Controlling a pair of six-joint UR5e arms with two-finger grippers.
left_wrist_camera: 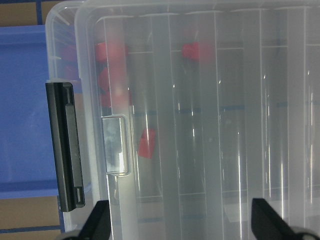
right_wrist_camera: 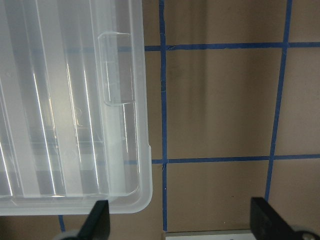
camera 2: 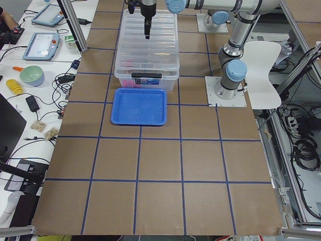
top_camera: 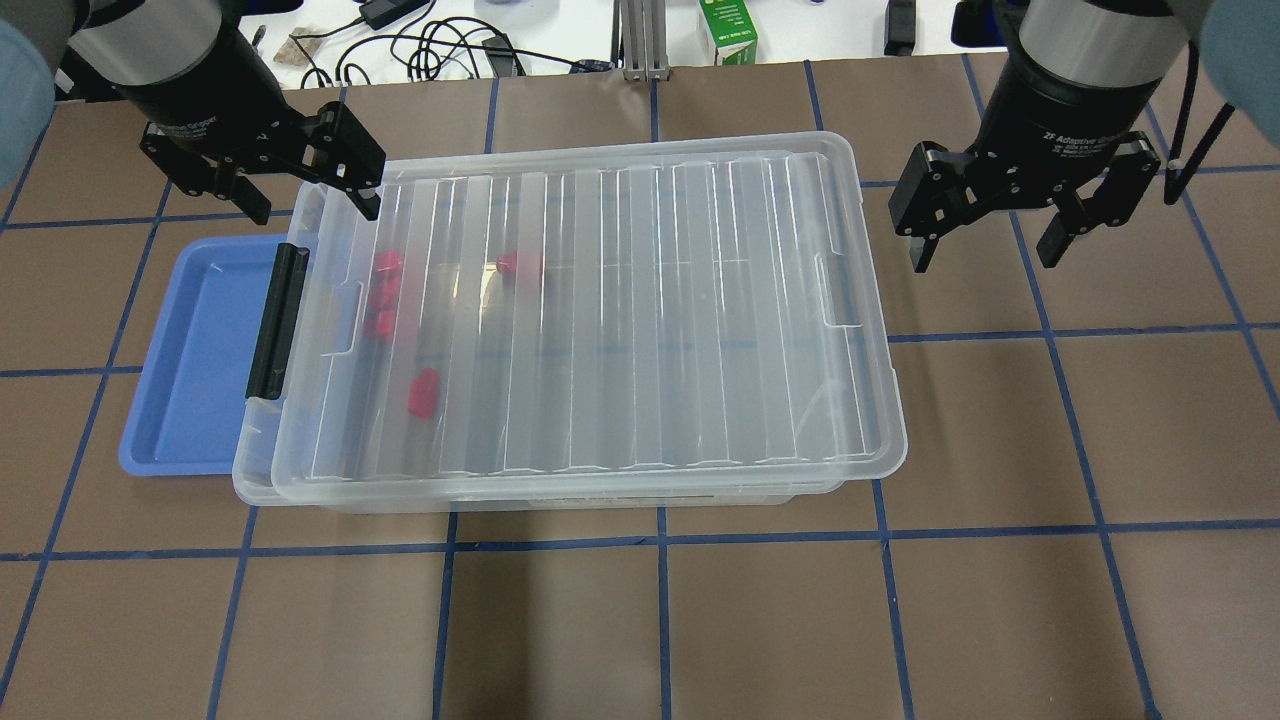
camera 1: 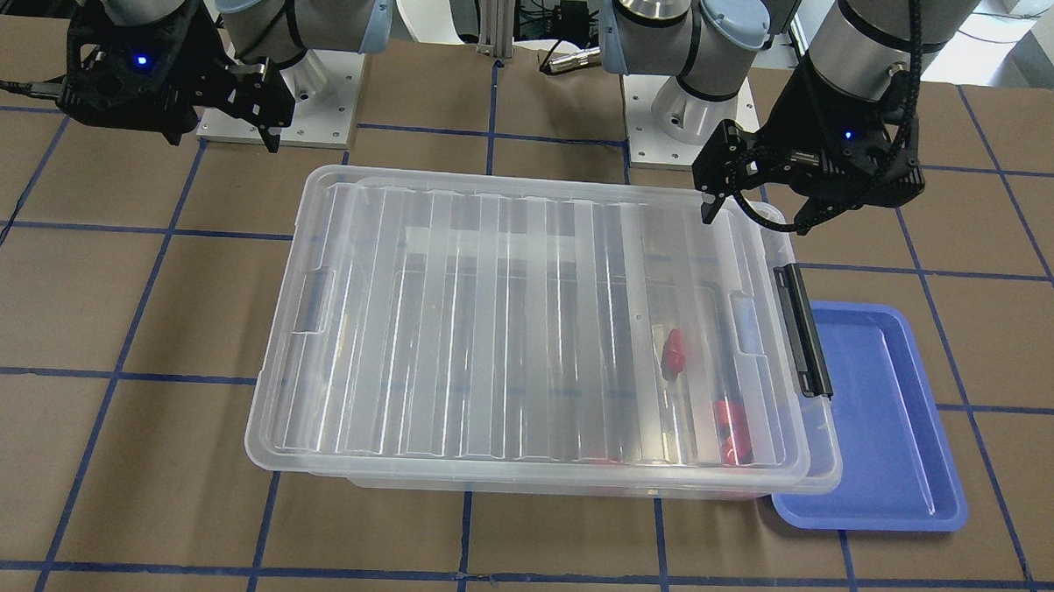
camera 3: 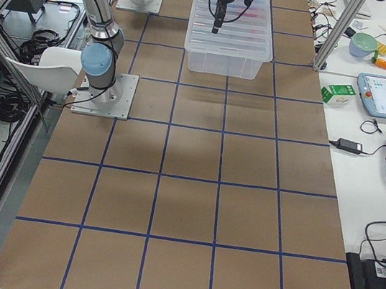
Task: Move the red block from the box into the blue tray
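Note:
The box (top_camera: 650, 300) is a clear bin with its ribbed lid on and a black latch bar (top_camera: 277, 320) at its left end. Several red blocks show through the lid near that end, one of them (top_camera: 425, 390) lying apart from the others (camera 1: 674, 349) (left_wrist_camera: 147, 142). The blue tray (top_camera: 190, 360) lies empty beside the latch end, partly under the box rim. My left gripper (top_camera: 265, 175) is open and empty above the box's far left corner; its wrist view (left_wrist_camera: 182, 225) looks down on the latch. My right gripper (top_camera: 985, 240) is open and empty above the table, right of the box (right_wrist_camera: 60, 100).
Both arm bases (camera 1: 280, 86) (camera 1: 683, 100) stand on the table on the near side of the box. A green carton (top_camera: 735, 25) and cables lie on the white bench past the far edge. Blue tape lines grid the brown table.

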